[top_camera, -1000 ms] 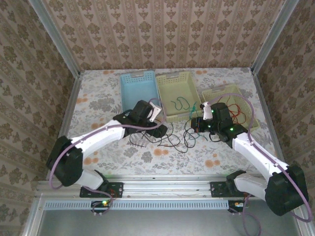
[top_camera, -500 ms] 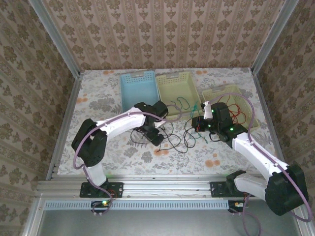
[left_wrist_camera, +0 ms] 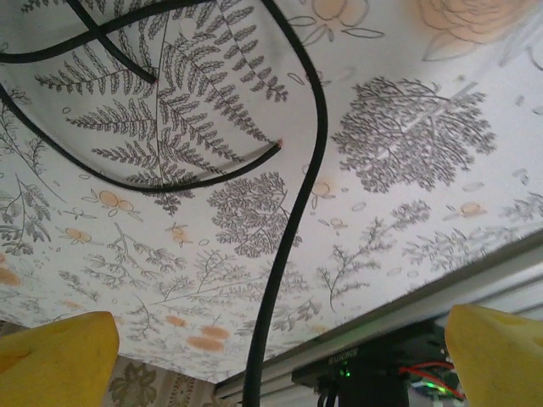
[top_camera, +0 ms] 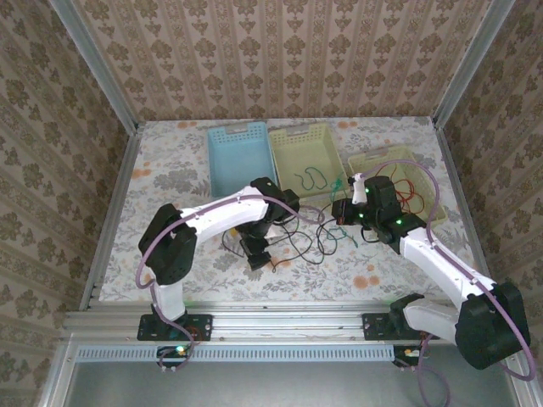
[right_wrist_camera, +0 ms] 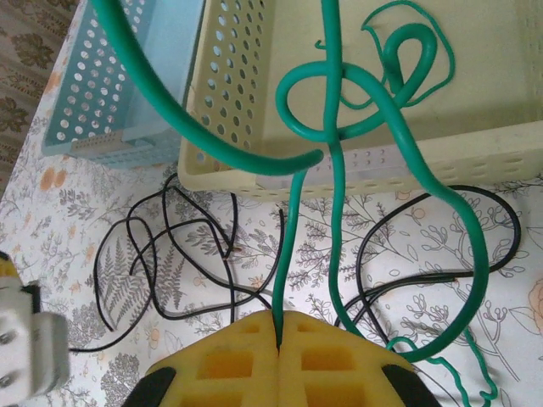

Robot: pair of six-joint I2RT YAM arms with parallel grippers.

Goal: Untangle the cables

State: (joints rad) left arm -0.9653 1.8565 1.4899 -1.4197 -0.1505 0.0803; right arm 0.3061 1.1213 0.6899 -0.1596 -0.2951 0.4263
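Observation:
A tangle of black cables (top_camera: 299, 242) lies on the floral table between the arms. One black cable (left_wrist_camera: 293, 229) runs between the fingers of my left gripper (left_wrist_camera: 280, 360), which is wide open and low over the table, facing the near rail. In the top view the left gripper (top_camera: 254, 253) sits at the tangle's left side. My right gripper (right_wrist_camera: 278, 332) is shut on a green cable (right_wrist_camera: 336, 170) that loops up into the pale yellow basket (right_wrist_camera: 246, 110). From above, the right gripper (top_camera: 340, 212) is just in front of that basket (top_camera: 299, 136). Red cables (top_camera: 409, 192) lie in the right basket.
A blue basket (top_camera: 234, 153) stands left of the yellow one, and a third pale basket (top_camera: 373, 159) stands at the right. The aluminium rail (left_wrist_camera: 475, 284) marks the table's near edge. Patterned walls close the table in on three sides.
My left arm has swung from beside the blue basket toward the near edge, bringing its open gripper down over the black cables. The right gripper has stayed put, shut on the green cable.

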